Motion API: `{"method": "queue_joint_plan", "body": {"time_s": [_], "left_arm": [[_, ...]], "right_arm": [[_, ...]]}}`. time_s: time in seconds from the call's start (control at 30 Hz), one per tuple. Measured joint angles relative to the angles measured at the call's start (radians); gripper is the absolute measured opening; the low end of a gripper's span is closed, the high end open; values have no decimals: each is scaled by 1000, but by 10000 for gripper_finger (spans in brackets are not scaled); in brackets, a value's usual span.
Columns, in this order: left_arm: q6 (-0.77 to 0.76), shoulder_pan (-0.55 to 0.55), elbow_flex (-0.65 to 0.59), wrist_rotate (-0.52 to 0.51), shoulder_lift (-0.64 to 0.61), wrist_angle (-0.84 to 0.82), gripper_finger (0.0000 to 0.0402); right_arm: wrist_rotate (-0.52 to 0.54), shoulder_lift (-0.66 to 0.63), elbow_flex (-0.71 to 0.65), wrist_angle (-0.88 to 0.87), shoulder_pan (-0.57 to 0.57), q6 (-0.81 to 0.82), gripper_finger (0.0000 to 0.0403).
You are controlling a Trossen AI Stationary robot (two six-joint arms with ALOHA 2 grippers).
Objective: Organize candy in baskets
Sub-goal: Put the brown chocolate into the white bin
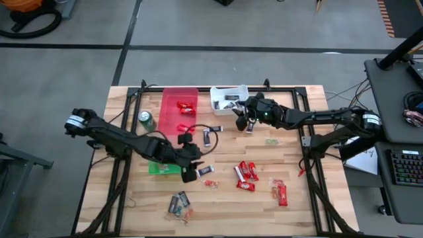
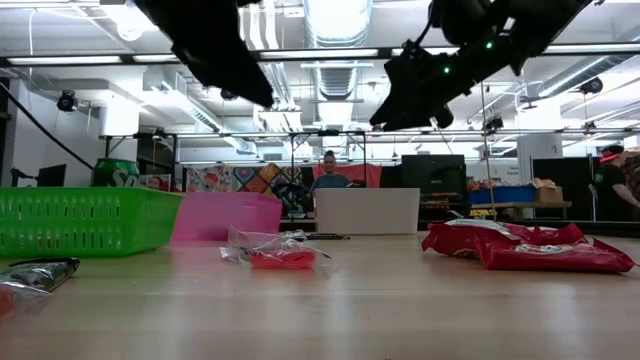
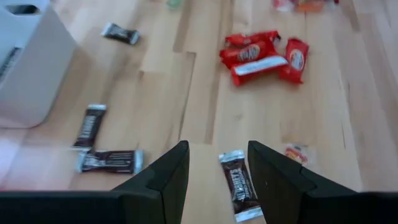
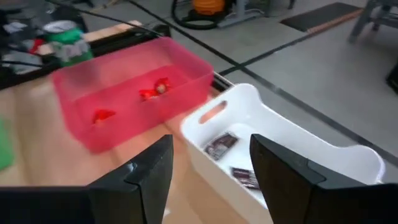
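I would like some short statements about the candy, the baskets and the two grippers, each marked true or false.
1. The red basket holds red-wrapped candy. True.
2. The white basket is empty. False: dark mini bars lie in it.
3. The left gripper has its jaws open over a dark mini bar on the table. True.
4. The right gripper holds a red bar. False: its open jaws are empty, by the white basket.
5. The green can stands inside the red basket. False: it stands beside it.

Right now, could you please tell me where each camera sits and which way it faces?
High: overhead, straight down; both arms, red basket.
Low: tabletop height, level across; arms overhead, green basket.
Left wrist: past the open left hand at a dark mini bar.
Right wrist: past the open right hand into the white basket.
Both see the red basket.
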Motion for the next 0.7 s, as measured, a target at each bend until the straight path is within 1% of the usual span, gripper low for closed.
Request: {"method": "queue_joint_plan", "body": {"time_s": [0.17, 0.27, 0.47, 0.57, 0.7], "left_arm": [[-14, -4, 0, -2, 90, 8, 148], [-44, -3, 0, -16, 145, 40, 148], [-85, -4, 1, -18, 233, 65, 149], [-93, -4, 8, -18, 253, 71, 156], [-94, -4, 10, -10, 274, 78, 177]], "right_arm": [[0, -17, 0, -20, 56, -1, 205], [1, -17, 0, -22, 82, 1, 205], [4, -7, -1, -23, 116, 15, 205], [4, -6, -1, -22, 128, 25, 205], [4, -6, -1, -27, 143, 26, 205]]}}
